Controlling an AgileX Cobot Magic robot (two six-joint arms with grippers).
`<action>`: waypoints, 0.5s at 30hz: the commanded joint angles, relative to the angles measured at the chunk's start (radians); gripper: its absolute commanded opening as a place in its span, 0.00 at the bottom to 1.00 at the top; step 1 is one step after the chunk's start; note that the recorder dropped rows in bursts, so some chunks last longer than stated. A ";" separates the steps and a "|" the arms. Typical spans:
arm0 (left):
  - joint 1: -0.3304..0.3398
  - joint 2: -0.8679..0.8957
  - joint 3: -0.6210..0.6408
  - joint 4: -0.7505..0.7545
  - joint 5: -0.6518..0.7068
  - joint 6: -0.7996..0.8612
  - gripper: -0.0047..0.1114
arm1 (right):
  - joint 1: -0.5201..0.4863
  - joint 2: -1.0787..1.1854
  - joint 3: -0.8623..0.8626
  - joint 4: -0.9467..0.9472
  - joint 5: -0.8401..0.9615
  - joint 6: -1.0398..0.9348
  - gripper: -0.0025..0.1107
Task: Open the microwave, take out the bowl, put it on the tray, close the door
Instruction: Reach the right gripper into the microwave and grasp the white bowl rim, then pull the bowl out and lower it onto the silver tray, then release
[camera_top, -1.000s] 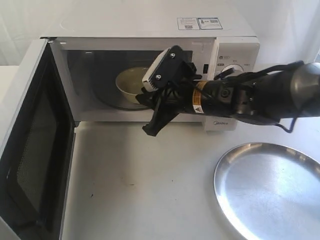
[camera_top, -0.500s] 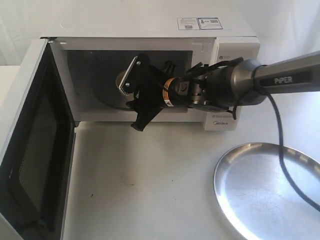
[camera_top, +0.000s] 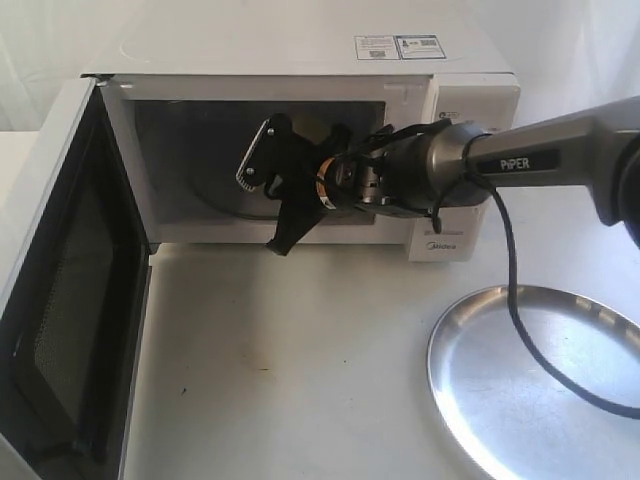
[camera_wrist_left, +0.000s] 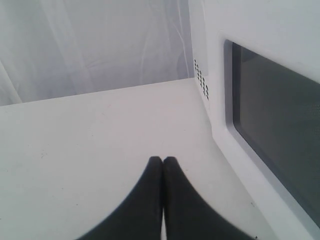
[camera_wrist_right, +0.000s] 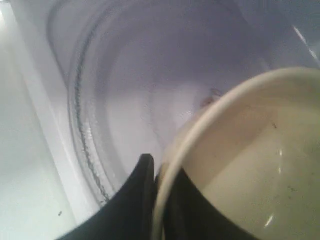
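Note:
The white microwave stands with its door swung wide to the left. My right gripper reaches into the cavity and covers the bowl in the exterior view. In the right wrist view the cream bowl sits on the glass turntable, and my right gripper is shut on its rim, one finger inside and one outside. The steel tray lies at the front right. My left gripper is shut on nothing, well above the table beside the door.
The open door and its dark window stand close to the left gripper. The right arm's cable hangs down over the tray's rim. White table stretches between the door and the tray.
The right arm has pushed further left and deeper into the cavity. The bowl, visible a second ago, is now hidden behind the gripper in the exterior view.

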 joint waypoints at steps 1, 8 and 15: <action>-0.004 -0.002 -0.003 -0.008 -0.006 0.000 0.04 | 0.058 -0.130 0.076 0.004 0.012 0.101 0.02; -0.004 -0.002 -0.003 -0.008 -0.006 0.000 0.04 | 0.232 -0.452 0.428 0.035 0.193 0.272 0.02; -0.004 -0.002 -0.003 -0.008 -0.006 0.000 0.04 | 0.329 -0.798 0.762 0.137 0.515 0.445 0.02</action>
